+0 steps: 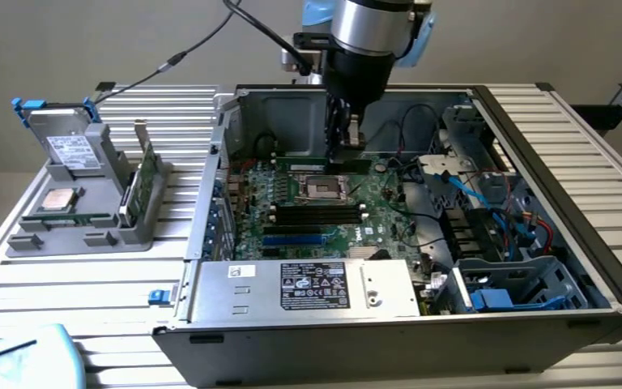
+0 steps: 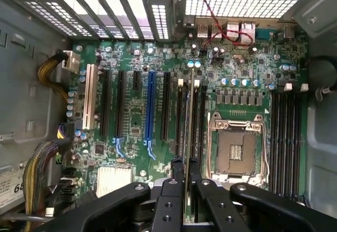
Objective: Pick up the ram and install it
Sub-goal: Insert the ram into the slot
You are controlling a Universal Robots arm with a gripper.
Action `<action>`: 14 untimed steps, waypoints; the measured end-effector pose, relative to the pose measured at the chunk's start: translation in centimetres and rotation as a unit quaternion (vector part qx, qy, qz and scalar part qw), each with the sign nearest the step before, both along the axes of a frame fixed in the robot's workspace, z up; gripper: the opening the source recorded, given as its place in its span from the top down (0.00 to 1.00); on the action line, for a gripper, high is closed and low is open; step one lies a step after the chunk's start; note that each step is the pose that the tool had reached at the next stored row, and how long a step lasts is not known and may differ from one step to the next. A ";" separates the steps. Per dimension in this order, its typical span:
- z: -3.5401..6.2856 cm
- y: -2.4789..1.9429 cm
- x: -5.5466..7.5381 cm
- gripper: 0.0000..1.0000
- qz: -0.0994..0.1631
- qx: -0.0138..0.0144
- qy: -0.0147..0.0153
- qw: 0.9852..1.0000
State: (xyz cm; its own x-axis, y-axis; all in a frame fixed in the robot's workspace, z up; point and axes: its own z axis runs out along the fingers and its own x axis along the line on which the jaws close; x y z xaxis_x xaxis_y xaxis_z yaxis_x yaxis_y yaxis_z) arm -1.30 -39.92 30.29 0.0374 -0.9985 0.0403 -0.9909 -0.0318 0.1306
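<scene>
claw gripping ram | case on slatted table | grey wall behind

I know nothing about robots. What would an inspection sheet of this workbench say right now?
Surface: slatted metal table carrying an open computer case.
Job's things: the ram is held on edge over the black slots beside the empty processor socket; whether it touches a slot cannot be told.
Clutter: grey rack at the exterior view's left, with a hard drive, a silver chip and a green card.
Grippers: claw shut on the ram.
Cables: black cable off the arm; yellow-and-black wire bundle; blue leads in the case.
Surroundings: plain wall; pale blue object at the exterior view's lower left.
</scene>
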 end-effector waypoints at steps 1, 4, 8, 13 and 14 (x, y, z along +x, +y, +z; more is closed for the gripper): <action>-0.18 0.00 0.0 0.86 -0.002 0.000 0.000 1.000; -0.72 0.04 0.0 0.86 -0.007 0.000 0.000 1.000; -1.43 0.21 0.0 0.86 -0.010 0.000 0.000 1.000; -2.34 0.47 0.0 0.86 -0.013 0.000 0.000 1.000; -2.49 0.51 0.0 0.86 -0.014 0.000 0.000 1.000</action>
State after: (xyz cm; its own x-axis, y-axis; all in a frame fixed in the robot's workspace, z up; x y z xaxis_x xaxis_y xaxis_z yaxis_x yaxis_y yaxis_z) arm -1.31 -39.41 27.81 0.0101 -0.9991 0.0412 -0.9915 -0.0046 0.1302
